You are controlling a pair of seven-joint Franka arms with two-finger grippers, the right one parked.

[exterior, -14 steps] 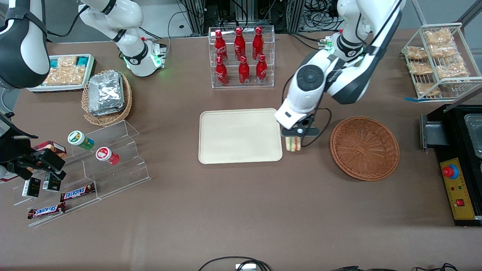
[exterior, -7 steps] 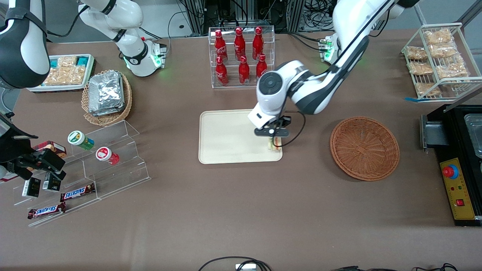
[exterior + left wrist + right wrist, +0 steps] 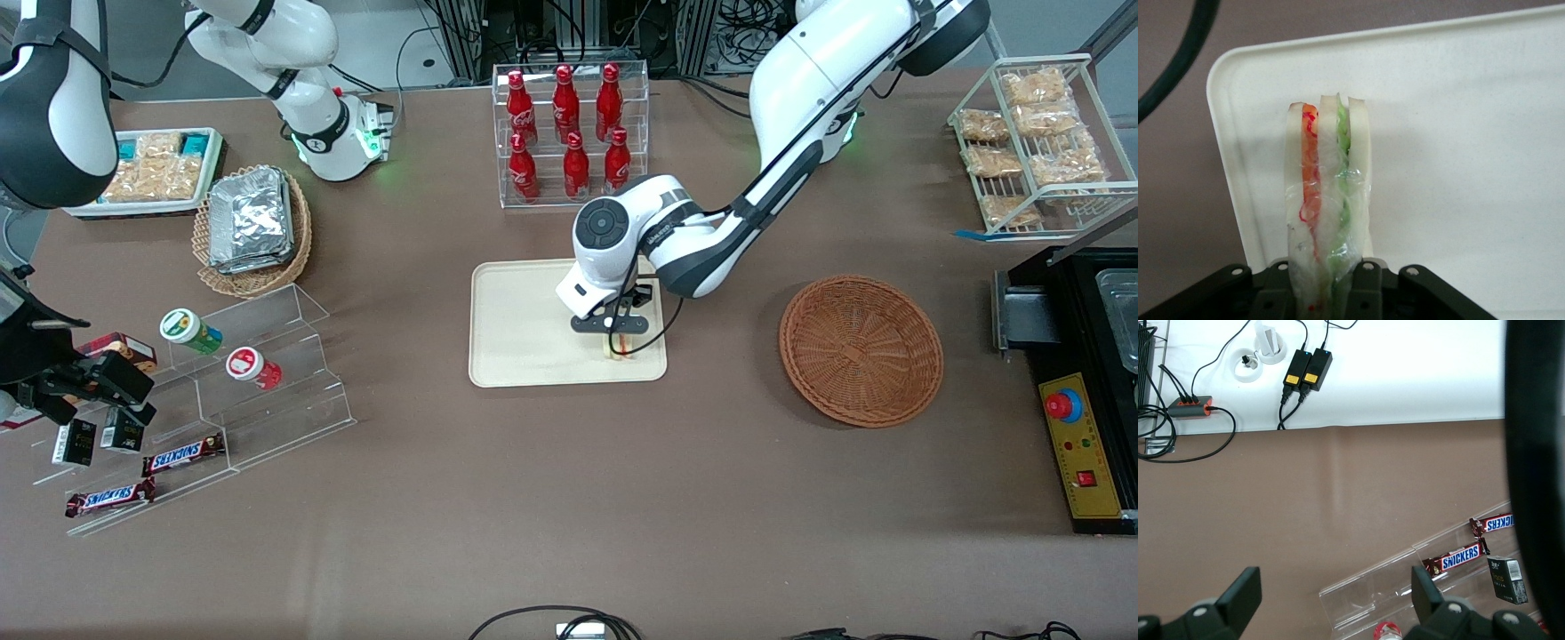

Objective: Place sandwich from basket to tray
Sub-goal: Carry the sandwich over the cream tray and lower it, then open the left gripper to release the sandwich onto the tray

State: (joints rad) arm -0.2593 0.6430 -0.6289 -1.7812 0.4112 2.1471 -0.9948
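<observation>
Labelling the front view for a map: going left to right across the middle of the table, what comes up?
Acrylic step stand → cream tray → gripper shut on the sandwich above the tray's corner nearest the basket → round wicker basket → black control box.

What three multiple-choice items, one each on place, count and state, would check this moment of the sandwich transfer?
1. Where is the sandwich?
A. in the basket
B. over the tray, at its corner nearest the basket
C. on the bare table

2. How many red bottles stand in the clear rack?
A. four
B. six
C. eight

3. What is the gripper doing?
A. shut on the sandwich
B. open above the basket
C. shut on a bottle

Answers:
1 B, the wedge shows against the cream tray while the basket lies bare.
2 B, the red bottles stand three by three.
3 A, the wrist view shows the sandwich clamped between the fingers.
</observation>
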